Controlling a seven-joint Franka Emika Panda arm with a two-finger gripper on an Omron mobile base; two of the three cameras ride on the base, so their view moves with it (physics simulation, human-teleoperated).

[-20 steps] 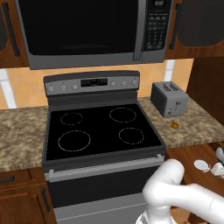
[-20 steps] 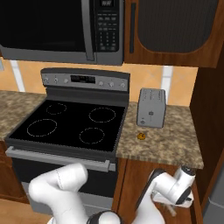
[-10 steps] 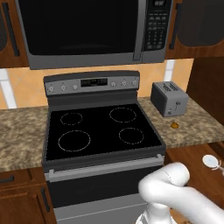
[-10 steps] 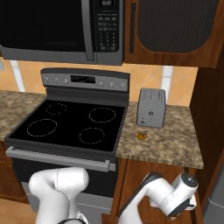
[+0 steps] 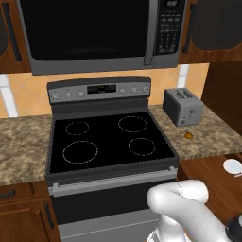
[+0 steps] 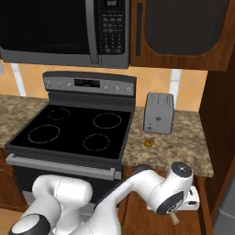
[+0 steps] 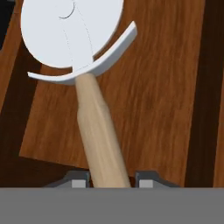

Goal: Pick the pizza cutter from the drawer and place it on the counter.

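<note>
Wooden handle of the pizza cutter (image 7: 98, 135) you see gripped between the end effector (image 7: 111, 179) fingertips, inside the drawer (image 7: 162, 109).

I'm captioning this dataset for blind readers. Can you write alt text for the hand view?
A pizza cutter is held above the wooden floor of the drawer, its pale round blade at the top and its light wooden handle running down between the two dark fingertips of the end effector. The fingertips flank the handle closely on both sides.
</note>
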